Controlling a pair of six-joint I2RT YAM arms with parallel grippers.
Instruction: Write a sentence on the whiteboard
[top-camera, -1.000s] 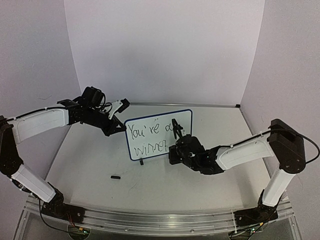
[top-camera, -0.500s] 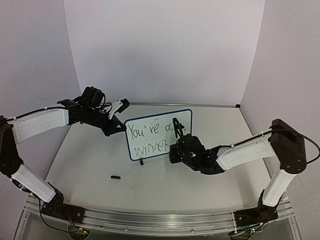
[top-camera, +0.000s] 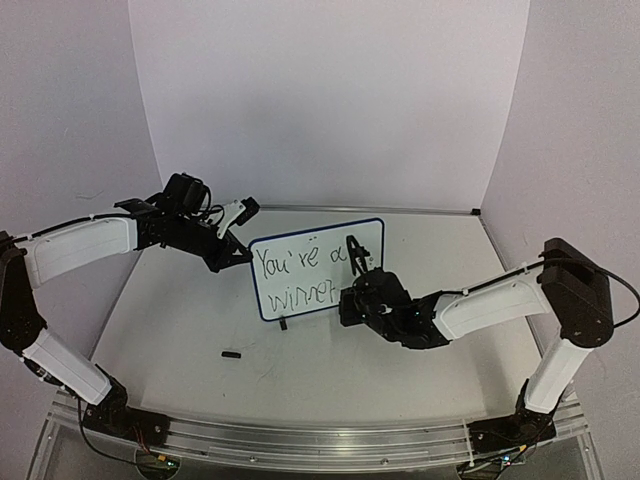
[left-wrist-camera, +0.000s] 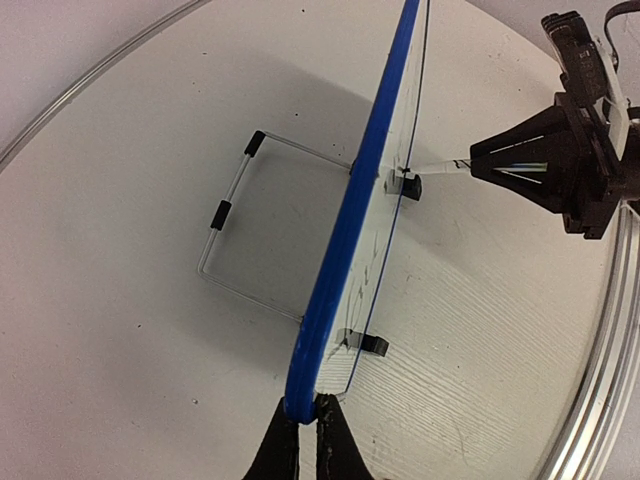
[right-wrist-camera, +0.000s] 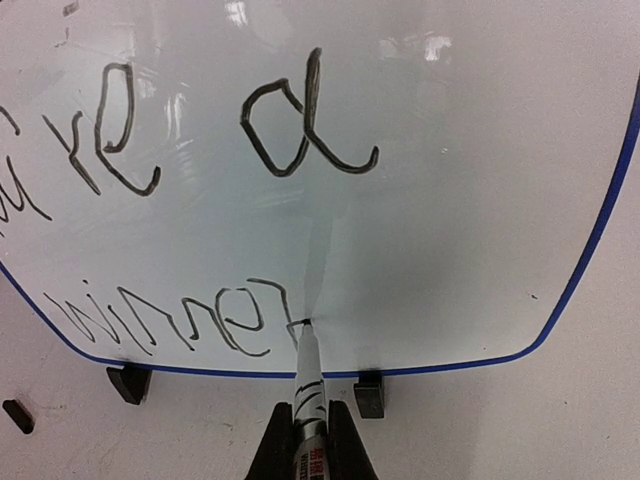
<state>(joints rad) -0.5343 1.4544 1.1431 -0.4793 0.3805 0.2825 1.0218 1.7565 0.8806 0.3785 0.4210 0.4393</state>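
Observation:
The whiteboard (top-camera: 368, 238) stands upright mid-table on two black feet, blue-framed. The sentence (top-camera: 300, 265) reads "You're a" above "winner" in black marker. My left gripper (top-camera: 243, 254) is shut on the board's left edge; in the left wrist view its fingers (left-wrist-camera: 283, 447) pinch the blue frame (left-wrist-camera: 345, 230). My right gripper (right-wrist-camera: 311, 432) is shut on a black-and-white marker pen (right-wrist-camera: 308, 375). The pen's tip touches the board at the end of "winner" (right-wrist-camera: 170, 315). From above, the right gripper (top-camera: 352, 284) sits in front of the board's lower right part.
A small black cap (top-camera: 231, 353) lies on the table in front of the board, also seen as a cap (right-wrist-camera: 17, 415) at the right wrist view's lower left. A wire stand (left-wrist-camera: 228, 214) props the board from behind. Booth walls close in on three sides.
The right gripper and marker have shifted very slightly at the end of the lower row. The left arm and the board have stayed still.

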